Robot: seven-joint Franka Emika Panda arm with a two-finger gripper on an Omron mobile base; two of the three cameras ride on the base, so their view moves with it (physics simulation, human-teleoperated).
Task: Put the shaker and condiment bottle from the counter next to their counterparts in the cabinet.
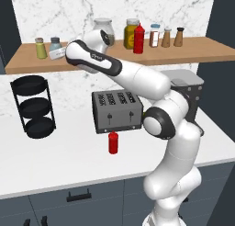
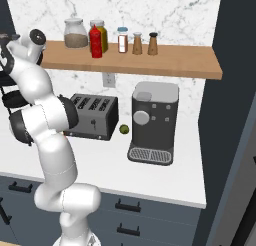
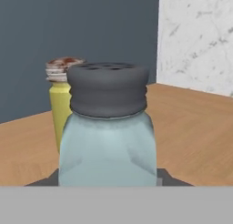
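My gripper (image 3: pixel 108 180) is shut on the pale blue-grey shaker (image 3: pixel 108 127), its dark fingertips (image 3: pixel 170 178) pressed against both sides of the glass. The shaker (image 1: pixel 56 46) stands upright at the left end of the wooden shelf board (image 1: pixel 193 53), in my gripper (image 1: pixel 58 53). Just left of it is the yellow-green shaker (image 1: pixel 41 48), which the hand view shows just behind the held one (image 3: pixel 59 104). The small all-red bottle (image 1: pixel 113 142) stands on the counter in front of the toaster. The taller red bottle with a nozzle (image 1: pixel 139 38) (image 2: pixel 95 41) is mid-shelf.
The shelf also holds a glass jar (image 1: pixel 103 30), a yellow jar (image 1: pixel 131 33) and three spice shakers (image 1: pixel 167 37). On the counter are a toaster (image 1: pixel 117 111), a black three-tier rack (image 1: pixel 34 105), a coffee machine (image 2: pixel 152 122) and a lime (image 2: pixel 124 129).
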